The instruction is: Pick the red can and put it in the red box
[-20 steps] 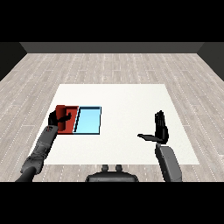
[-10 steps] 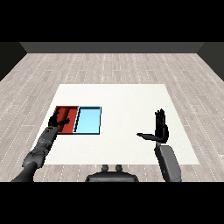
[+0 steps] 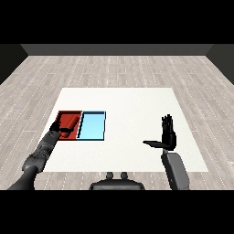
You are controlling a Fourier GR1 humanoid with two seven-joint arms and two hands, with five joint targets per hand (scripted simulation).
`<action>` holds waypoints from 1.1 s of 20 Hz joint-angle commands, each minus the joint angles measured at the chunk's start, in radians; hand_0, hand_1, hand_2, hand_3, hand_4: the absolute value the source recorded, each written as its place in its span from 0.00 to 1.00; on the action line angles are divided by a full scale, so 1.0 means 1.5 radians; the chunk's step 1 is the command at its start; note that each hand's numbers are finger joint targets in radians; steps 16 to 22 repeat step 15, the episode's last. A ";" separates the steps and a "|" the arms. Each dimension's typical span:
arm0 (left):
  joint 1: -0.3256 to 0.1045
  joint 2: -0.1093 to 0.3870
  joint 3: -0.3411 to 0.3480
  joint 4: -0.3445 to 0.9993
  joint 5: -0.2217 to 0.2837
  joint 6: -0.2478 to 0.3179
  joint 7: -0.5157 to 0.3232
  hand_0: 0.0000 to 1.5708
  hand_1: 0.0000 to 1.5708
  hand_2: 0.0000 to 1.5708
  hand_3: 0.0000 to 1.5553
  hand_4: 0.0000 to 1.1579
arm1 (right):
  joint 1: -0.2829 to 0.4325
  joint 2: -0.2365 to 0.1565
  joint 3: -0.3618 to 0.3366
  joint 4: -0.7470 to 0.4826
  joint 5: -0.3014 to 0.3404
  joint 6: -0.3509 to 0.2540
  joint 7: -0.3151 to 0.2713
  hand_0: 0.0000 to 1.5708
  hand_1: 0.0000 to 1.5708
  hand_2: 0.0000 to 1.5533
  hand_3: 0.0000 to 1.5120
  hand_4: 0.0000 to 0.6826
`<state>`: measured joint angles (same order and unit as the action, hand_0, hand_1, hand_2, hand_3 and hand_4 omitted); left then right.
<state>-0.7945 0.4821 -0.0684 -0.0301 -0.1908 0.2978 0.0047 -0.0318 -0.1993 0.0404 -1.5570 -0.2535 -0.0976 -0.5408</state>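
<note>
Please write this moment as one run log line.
left hand: over red tray, grip unclear | right hand: open, idle | light blue tray

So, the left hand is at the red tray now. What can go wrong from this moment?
1. The left hand seems to lie over the red can inside the red tray. If the fingers catch on the can while pulling back, it could roll or be lifted out.
2. The can sits near the tray's front edge, so a nudge might tip it over the rim.
3. The light blue tray adjoins it; a sideways sweep could shift either tray.
</note>
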 commanded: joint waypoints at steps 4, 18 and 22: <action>0.039 -0.005 0.074 -0.044 0.070 0.071 -0.084 0.00 0.00 0.00 0.00 0.00 | 0.009 0.001 -0.003 -0.014 -0.010 0.018 -0.003 0.00 0.00 0.00 0.00 0.00; 0.060 -0.079 0.222 -0.342 0.256 -0.068 -0.462 0.00 0.00 0.00 0.00 0.00 | 0.024 -0.003 0.015 -0.037 -0.012 0.042 0.000 0.00 0.00 0.00 0.00 0.00; 0.060 -0.079 0.222 -0.342 0.256 -0.068 -0.462 0.00 0.00 0.00 0.00 0.00 | 0.024 -0.003 0.015 -0.037 -0.012 0.042 0.000 0.00 0.00 0.00 0.00 0.00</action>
